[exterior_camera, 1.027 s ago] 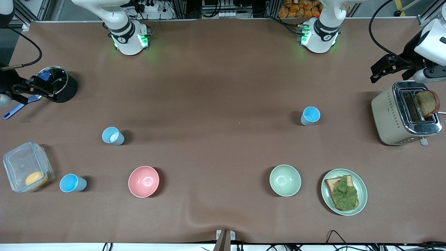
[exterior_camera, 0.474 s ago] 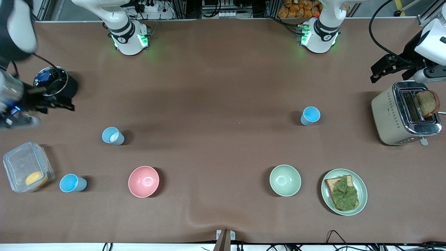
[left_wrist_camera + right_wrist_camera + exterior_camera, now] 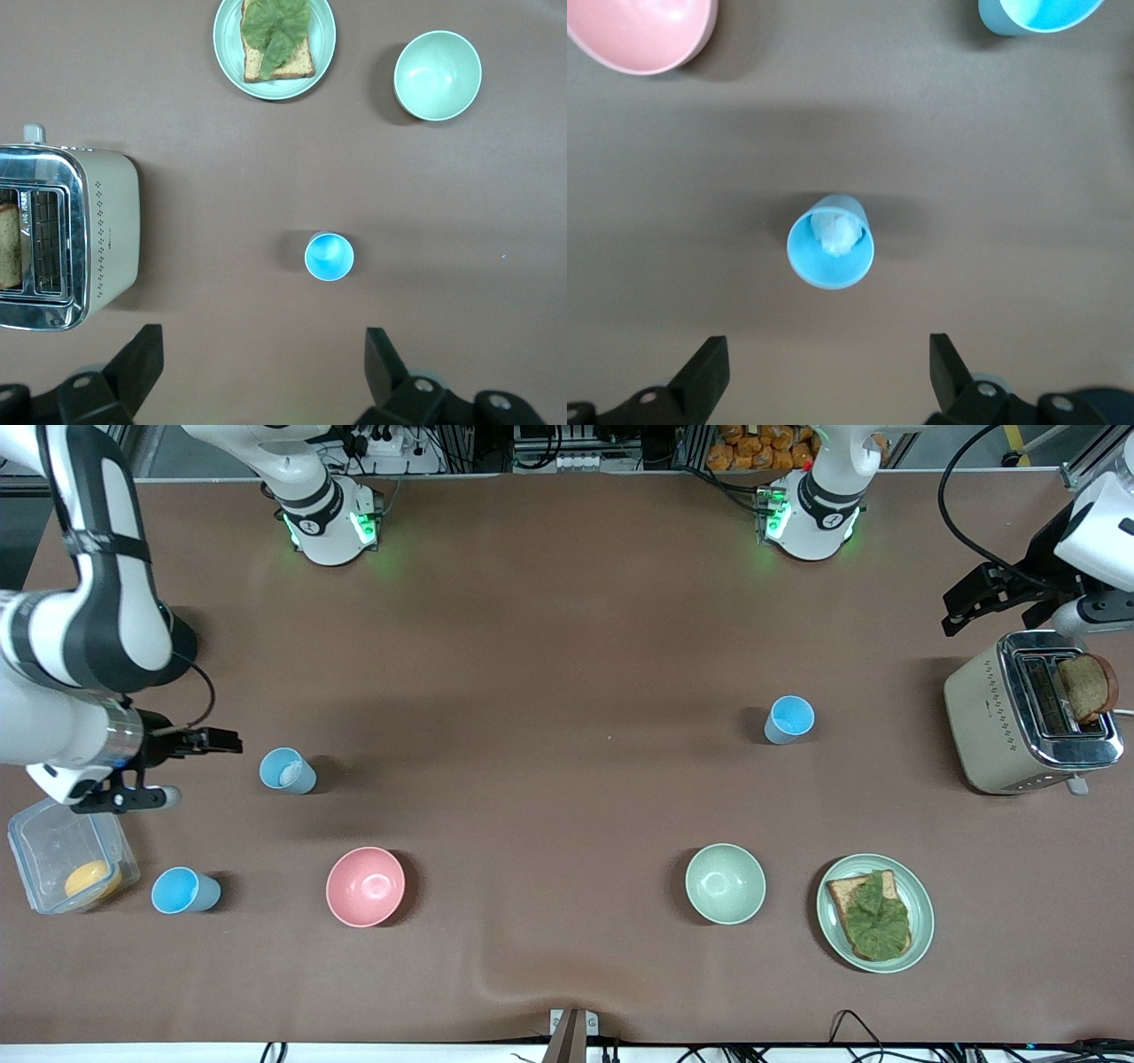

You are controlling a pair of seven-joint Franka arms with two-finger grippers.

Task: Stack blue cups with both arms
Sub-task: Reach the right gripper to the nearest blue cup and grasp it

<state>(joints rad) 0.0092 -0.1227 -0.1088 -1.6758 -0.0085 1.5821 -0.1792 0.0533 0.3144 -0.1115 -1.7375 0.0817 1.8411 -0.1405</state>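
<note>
Right end effector (image 3: 182,766) agape beside white-patched blue cup (image 3: 286,771)

Light-blue cups (image 3: 287,770), pink bowl (image 3: 365,886), pale green bowl (image 3: 725,883).

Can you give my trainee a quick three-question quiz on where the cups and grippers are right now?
1. True or false: the three blue cups stand apart, none stacked.
2. The right gripper, open, hangs beside which cup? A) the cup with a white patch inside B) the cup beside the clear container C) the cup toward the left arm's end
3. Fill in: the left gripper, open, hangs by the ______ holding a bread slice.

Key: 1 true; 2 A; 3 toaster.
</note>
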